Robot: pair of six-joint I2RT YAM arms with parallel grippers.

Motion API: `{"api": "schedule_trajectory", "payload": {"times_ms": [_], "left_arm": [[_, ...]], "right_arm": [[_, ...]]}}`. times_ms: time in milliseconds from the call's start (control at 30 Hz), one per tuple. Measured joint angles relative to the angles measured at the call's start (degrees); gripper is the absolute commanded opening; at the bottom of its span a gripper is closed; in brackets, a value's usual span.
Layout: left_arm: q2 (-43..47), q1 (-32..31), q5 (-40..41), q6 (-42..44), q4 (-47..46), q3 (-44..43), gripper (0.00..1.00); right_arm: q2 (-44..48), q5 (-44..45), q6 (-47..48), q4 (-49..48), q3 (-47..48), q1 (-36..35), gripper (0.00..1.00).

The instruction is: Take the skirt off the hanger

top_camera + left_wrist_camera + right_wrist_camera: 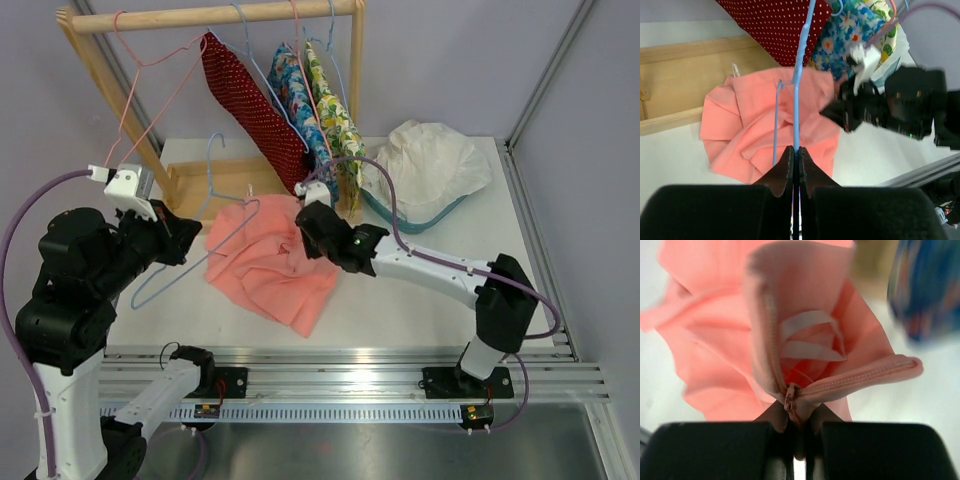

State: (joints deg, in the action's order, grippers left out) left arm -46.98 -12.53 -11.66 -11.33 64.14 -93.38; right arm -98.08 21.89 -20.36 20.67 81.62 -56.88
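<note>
Surface: white tabletop (430, 300), grey walls behind and to the right, metal rails (350, 368) along the near edge.

- Coral-pink fabric skirt (275, 265): crumpled at table centre, in front of the wooden clothes rack (220, 15).
- Light-blue wire hanger (796, 115): slanted over the skirt's left part.
- Left gripper (795, 150): fingers pressed together on the hanger wire.
- Right gripper (795, 412): clamped on the skirt's waistband at the zip.
- Rack load: red polka-dot garment (250, 100) and floral garments (315, 110).
- Teal-rimmed basket (420, 222) of white cloth sits at the right rear.

Bare table lies near-right of the skirt.
</note>
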Motion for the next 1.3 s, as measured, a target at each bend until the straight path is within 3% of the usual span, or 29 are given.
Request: {"api": "schedule_trajectory", "payload": {"times_ms": [233, 367, 467, 767, 1033, 1133, 1267, 1300], "left_arm": [[-1.99, 0.00, 3.85, 0.00, -0.44, -7.13, 0.00], [-1.36, 0.00, 7.06, -0.17, -3.91, -4.81, 0.00], [-1.11, 0.00, 7.96, -0.33, -5.70, -1.90, 0.00], [-2.91, 0.00, 9.25, 0.11, -7.74, 1.20, 0.00], [-3.74, 0.00, 12.20, 1.05, -8.22, 2.14, 0.00], [-4.50, 0.00, 13.46, 1.36, -8.63, 2.12, 0.00], [-7.17, 0.00, 14.82, 1.46, -9.03, -0.20, 0.00], [-8.35, 0.00, 15.12, 1.46, -9.33, -1.53, 0.00]], "right_arm": [[22.03, 4.70, -7.52, 5.29, -23.04, -0.50, 0.00], [35.08, 12.07, -7.74, 9.92, -23.41, 0.48, 0.00], [38.45, 14.23, -5.31, 13.81, -17.11, 6.64, 0.00], [24.09, 12.63, 5.35, 18.03, 15.23, 28.48, 0.00], [-3.50, 8.63, 9.53, 21.99, 62.64, 39.12, 0.00], [-4.68, 8.35, 9.60, 19.61, 61.20, 41.42, 0.00], [-0.52, 5.31, 6.16, 12.24, 39.36, 45.27, 0.00], [0.11, 4.39, 4.92, 10.25, 32.98, 46.03, 0.14]]}}
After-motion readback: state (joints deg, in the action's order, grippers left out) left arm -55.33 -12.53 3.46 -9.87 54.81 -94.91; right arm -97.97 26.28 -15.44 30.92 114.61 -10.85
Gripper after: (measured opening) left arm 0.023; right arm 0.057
